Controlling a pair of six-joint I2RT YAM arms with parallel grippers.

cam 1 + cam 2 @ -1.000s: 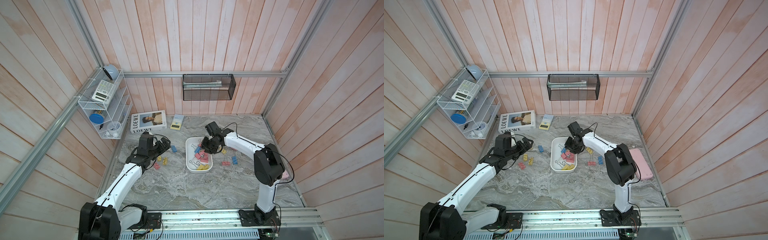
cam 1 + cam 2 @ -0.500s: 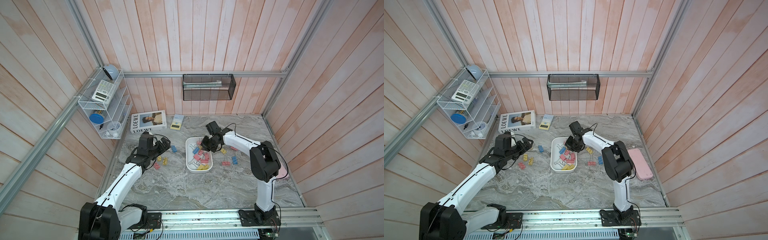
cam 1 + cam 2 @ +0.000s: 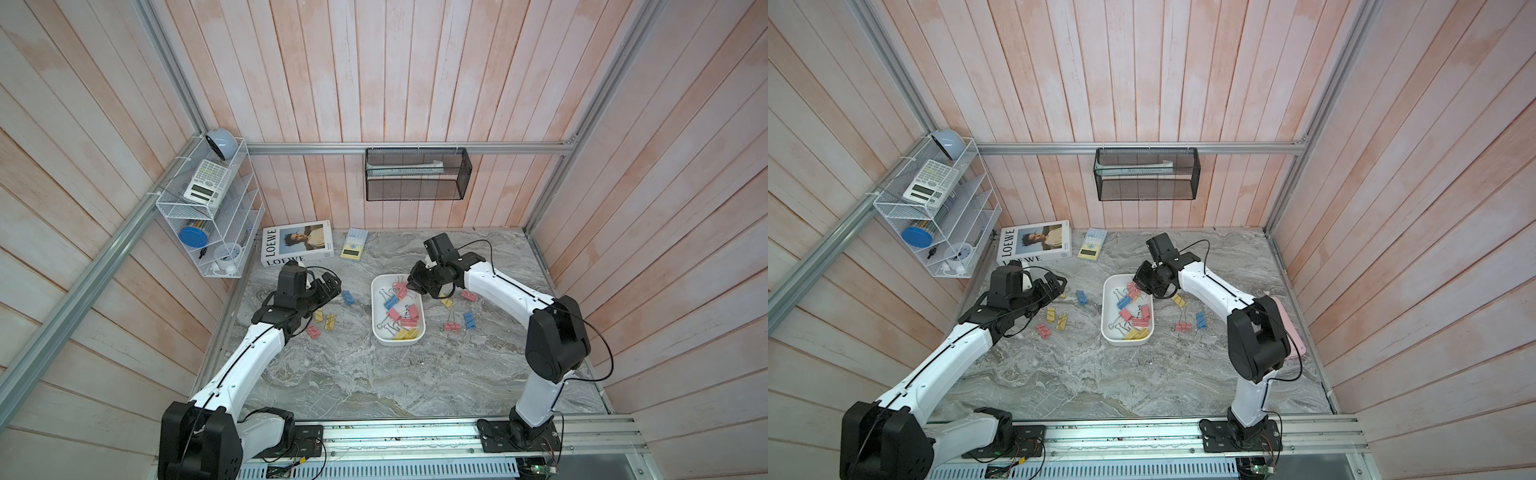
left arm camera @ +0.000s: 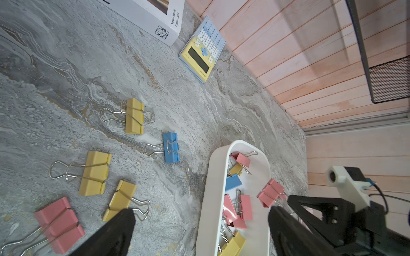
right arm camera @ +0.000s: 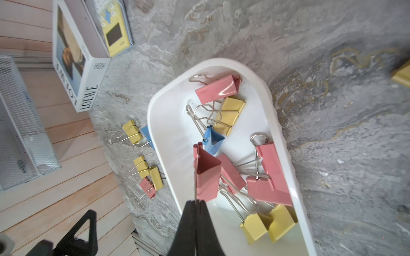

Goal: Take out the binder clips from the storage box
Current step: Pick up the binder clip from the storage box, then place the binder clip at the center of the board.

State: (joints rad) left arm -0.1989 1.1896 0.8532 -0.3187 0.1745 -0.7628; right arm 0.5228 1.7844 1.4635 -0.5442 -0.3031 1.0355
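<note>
My right gripper [image 5: 195, 201], jaws pinched shut on the wire handle [image 5: 195, 186] of a pink binder clip [image 5: 207, 177] dangling over the storage box [image 5: 152, 124], should lift slowly, avoiding swing.

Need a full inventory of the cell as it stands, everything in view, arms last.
storage box: 1, white, table centre
binder clips in box: about 9, pink, yellow, blue
binder clips, left arm's side: 5, three yellow, one blue, one pink, on table
binder clips, right arm's side: 4, two pink, one yellow, one blue, on table
book: 1, white, back of table
calculator: 1, yellow and blue, beside book
wire rack: 1, white, side wall
white calculator: 1, on rack
mesh basket: 1, black, back wall
flat pink item: 1, behind right arm
left gripper: open, above table clips
right gripper: shut on pink clip handle, over box
</note>
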